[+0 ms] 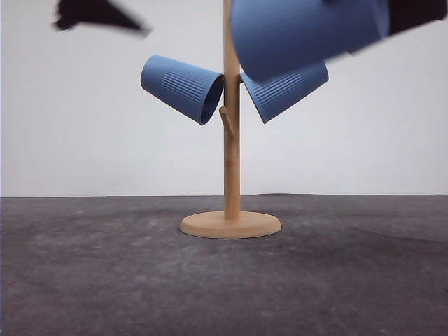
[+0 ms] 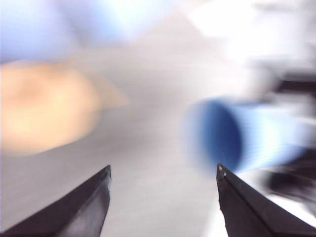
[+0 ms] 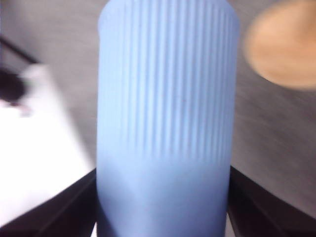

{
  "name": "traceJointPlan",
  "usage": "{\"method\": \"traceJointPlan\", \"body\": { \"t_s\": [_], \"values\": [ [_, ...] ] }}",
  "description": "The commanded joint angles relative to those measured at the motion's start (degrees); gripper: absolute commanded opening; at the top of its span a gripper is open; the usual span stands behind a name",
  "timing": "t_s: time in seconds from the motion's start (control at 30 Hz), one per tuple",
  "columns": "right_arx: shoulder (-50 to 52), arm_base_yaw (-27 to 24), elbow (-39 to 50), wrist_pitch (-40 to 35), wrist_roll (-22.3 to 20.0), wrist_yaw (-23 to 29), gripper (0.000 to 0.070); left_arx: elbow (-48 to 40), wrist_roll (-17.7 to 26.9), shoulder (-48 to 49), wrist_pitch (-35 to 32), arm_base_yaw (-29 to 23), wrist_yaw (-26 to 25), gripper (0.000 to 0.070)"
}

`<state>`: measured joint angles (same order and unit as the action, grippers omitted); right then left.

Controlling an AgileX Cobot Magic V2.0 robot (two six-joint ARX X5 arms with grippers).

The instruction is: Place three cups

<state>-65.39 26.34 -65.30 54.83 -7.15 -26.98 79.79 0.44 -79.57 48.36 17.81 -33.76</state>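
Left gripper [image 2: 163, 197]: jaws are spread wide with nothing between them; it is raised high at the left.
Left cup [image 1: 183, 87]: hung on a peg of the wooden stand [image 1: 231, 222], mouth toward the post.
Middle cup [image 1: 287, 89]: hung on the opposite side.
Third cup [image 1: 308, 31]: clamped between the right gripper [image 3: 163, 212] jaws, held high near the post.
Risk: the hung cups could be knocked off, or the stand tipped, if the carried cup is swung into them.
Surface: dark grey matte table [image 1: 84, 280].
Room: a plain white wall [image 1: 70, 140] is seen behind.
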Motion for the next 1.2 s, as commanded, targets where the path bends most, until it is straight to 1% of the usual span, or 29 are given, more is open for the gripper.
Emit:
{"method": "traceJointPlan", "body": {
  "t_s": [0.0,0.03,0.1,0.17,0.23,0.33,0.5,0.67,0.87,0.93,1.03,1.17],
  "values": [
    [-1.32,1.31,-0.73,-1.09,6.23,3.23,0.0352,1.49,0.01,-0.46,0.77,0.05,9.25,0.0394],
    [-1.82,1.97,-0.76,-1.67,8.17,4.76,0.0352,1.49,0.01,-0.46,1.39,-0.09,13.03,0.0395],
    [-3.41,3.51,-1.07,-2.77,11.22,6.78,0.0352,1.49,0.01,-0.46,2.06,-0.18,18.84,0.0395],
    [-5.4,5.06,-1.65,-4.08,13.51,8.1,0.0352,1.49,0.01,-0.46,2.27,-0.18,21.85,0.0394],
    [-8.27,6.73,-3.05,-5.71,15.77,9.89,0.0352,1.49,0.13,-0.46,2.28,-0.18,22.4,0.0394],
    [-12.0,8.19,-6.24,-5.93,17.52,13.06,0.0352,1.49,0.3,-0.46,2.6,-0.18,22.39,0.0395],
    [-16.07,8.58,-12.05,-7.22,20.4,14.77,0.0352,1.49,0.66,-0.46,2.96,-0.18,22.41,0.0395],
    [-20.59,8.58,-16.75,-6.53,20.82,15.06,0.0352,1.49,1.83,-0.46,2.9,-0.18,22.41,0.0394],
    [-24.88,8.58,-19.32,-6.06,21.7,15.14,0.0352,1.49,2.0,-0.46,2.95,-0.18,22.41,0.0394],
    [-25.73,8.55,-19.63,-6.39,21.93,15.86,0.0352,1.49,2.0,-0.46,3.03,-0.18,22.41,0.0394],
    [-26.49,8.53,-19.69,-7.18,22.88,18.67,0.0352,1.49,2.0,-0.46,3.06,-0.18,22.41,0.0394],
    [-27.96,8.4,-19.69,-8.1,23.3,19.48,0.0352,1.49,2.0,-0.46,3.11,-0.18,22.41,0.0395]
  ]
}}
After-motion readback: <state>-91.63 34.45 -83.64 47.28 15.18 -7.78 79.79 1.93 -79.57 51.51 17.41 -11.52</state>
